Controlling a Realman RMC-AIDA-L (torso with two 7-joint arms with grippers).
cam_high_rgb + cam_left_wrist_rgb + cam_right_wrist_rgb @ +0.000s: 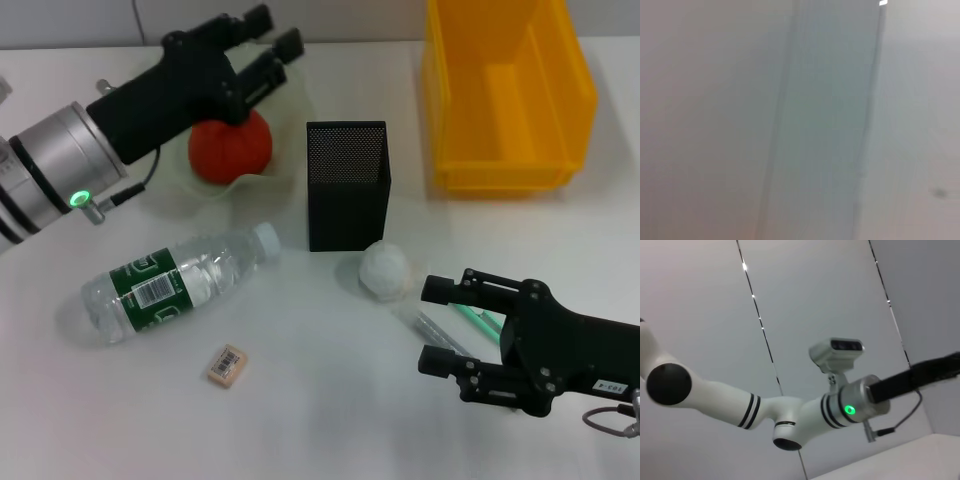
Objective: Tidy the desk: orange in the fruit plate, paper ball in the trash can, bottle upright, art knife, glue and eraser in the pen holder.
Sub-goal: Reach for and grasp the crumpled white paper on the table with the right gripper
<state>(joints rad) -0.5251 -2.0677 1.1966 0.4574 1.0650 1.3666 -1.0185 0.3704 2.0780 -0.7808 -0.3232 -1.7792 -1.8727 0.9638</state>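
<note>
The orange [231,146] is seen lying in the fruit plate [290,110] at ten o'clock, beneath the spread left gripper [265,45]. The paper ball [385,270], centre, is judged next for the spread right gripper [437,325].

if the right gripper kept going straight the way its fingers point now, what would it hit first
Hard to say: the right gripper, open and held sideways above the table, points left, and the ball sits just beyond its upper finger. Height is hard to judge, so whether it would meet the ball or pass it by can't be told.
</note>
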